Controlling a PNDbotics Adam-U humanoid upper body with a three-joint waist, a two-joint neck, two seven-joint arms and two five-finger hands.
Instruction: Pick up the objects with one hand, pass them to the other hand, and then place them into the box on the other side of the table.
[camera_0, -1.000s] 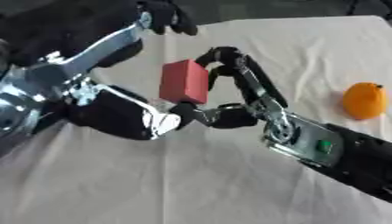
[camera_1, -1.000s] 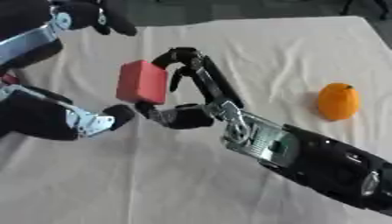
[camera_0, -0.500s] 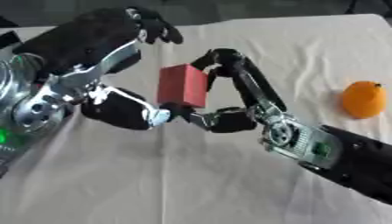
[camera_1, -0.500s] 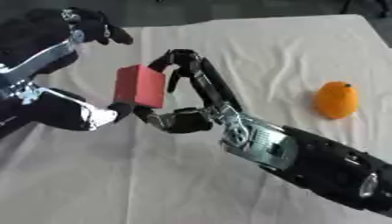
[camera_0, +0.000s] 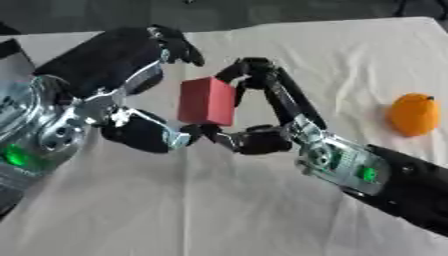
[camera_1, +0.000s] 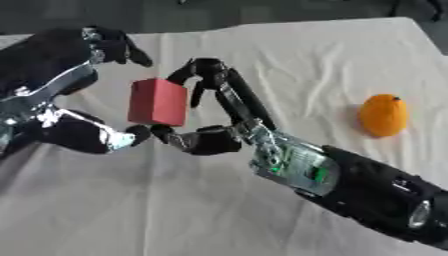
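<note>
The right hand (camera_0: 262, 115) pinched the red block (camera_0: 207, 101) between fingers and thumb, above the table's (camera_0: 219, 210) middle. The left hand (camera_0: 144, 75) spread open around the block's left side. An orange (camera_0: 413, 114) lay far right.

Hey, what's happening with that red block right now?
Right hand pinching the red block above the cloth. Left hand open around it, not gripping. Orange fruit sits apart, right side.

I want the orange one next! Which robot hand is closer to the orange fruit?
Right. The right robot hand is mid-table, pinching the red block, with the orange fruit off to its right. The left robot hand is farther away, beyond the block.
</note>
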